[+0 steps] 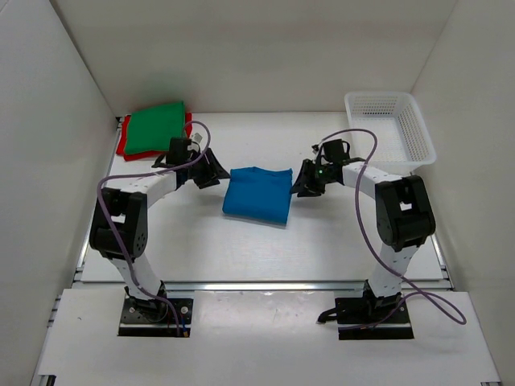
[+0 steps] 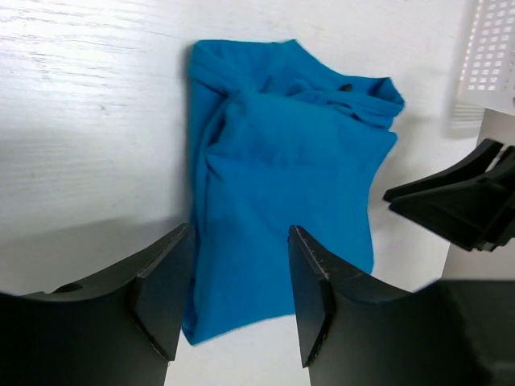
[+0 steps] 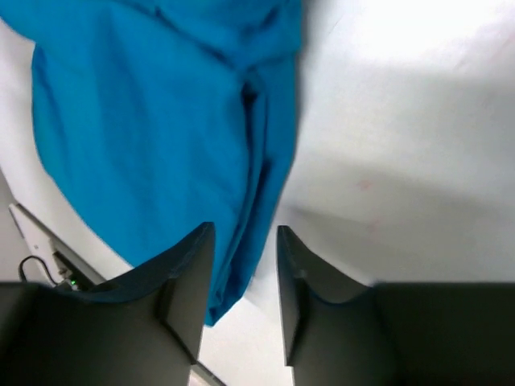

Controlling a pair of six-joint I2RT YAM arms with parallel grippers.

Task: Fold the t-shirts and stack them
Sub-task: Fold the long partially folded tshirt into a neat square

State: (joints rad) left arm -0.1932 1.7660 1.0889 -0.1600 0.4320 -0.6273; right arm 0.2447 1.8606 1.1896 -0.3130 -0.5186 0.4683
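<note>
The left gripper hangs with its jaws well apart over the near-left edge of the blue shirt, with cloth showing in the gap below them. The right gripper has its jaws only narrowly apart, astride the shirt's opposite edge. The folded hem runs into that gap, but I cannot tell whether the pads touch it.

The shirt lies flat at mid-table between the two grippers. The step in hand looks like taking hold of the folded blue shirt by both sides, so it can go onto the stack. The next move calls for each gripper to close through every layer at its edge, not just the top one. Then both should lift together and level, so the fold does not fall open, and carry the shirt toward the far left corner.

The blue shirt is a rough rectangle, smooth across the middle but bunched and creased at one end, where loose folds stick out. The green shirt sits as a neat rectangle on the red shirt in the far left corner, well apart from the blue.
</note>
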